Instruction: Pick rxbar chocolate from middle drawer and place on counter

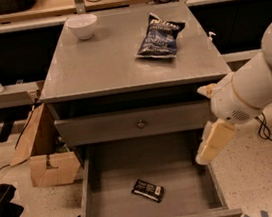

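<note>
The rxbar chocolate (147, 190), a small flat black bar, lies on the floor of the open middle drawer (108, 200), about midway across near the front. The counter (109, 63) is the grey top of the cabinet. My white arm comes in from the right. Its cream-coloured gripper (212, 144) hangs tilted over the drawer's right wall, above and to the right of the bar, not touching it. Nothing shows in the gripper.
A blue chip bag (159, 35) lies at the counter's back right and a white bowl (82, 26) at its back left. A shut drawer with a round knob (141, 124) sits above the open one. A cardboard box (50, 165) stands left of the cabinet.
</note>
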You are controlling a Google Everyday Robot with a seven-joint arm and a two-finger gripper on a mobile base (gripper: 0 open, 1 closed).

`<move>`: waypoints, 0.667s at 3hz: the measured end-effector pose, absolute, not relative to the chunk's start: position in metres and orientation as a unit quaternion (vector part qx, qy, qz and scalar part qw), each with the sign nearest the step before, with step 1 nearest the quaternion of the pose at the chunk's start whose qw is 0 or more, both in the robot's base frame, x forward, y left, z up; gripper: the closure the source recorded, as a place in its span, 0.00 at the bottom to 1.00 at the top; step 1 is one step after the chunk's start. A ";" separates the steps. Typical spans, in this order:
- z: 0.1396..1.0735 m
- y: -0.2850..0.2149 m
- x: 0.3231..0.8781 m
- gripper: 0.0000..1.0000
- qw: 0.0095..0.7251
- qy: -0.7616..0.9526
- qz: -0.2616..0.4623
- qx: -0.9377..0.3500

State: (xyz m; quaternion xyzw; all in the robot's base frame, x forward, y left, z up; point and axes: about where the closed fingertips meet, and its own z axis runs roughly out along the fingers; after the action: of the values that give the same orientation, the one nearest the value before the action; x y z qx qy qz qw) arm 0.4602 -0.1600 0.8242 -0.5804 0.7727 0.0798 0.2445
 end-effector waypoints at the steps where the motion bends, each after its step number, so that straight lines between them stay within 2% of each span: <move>1: 0.765 -0.137 0.483 0.00 0.289 0.762 0.121 -0.567; 2: 0.746 -0.128 0.539 0.00 0.380 0.752 0.099 -0.529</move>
State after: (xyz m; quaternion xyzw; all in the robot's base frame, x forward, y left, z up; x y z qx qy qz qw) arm 0.5390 -0.1278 0.7457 -0.5286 0.7525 0.0987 0.3803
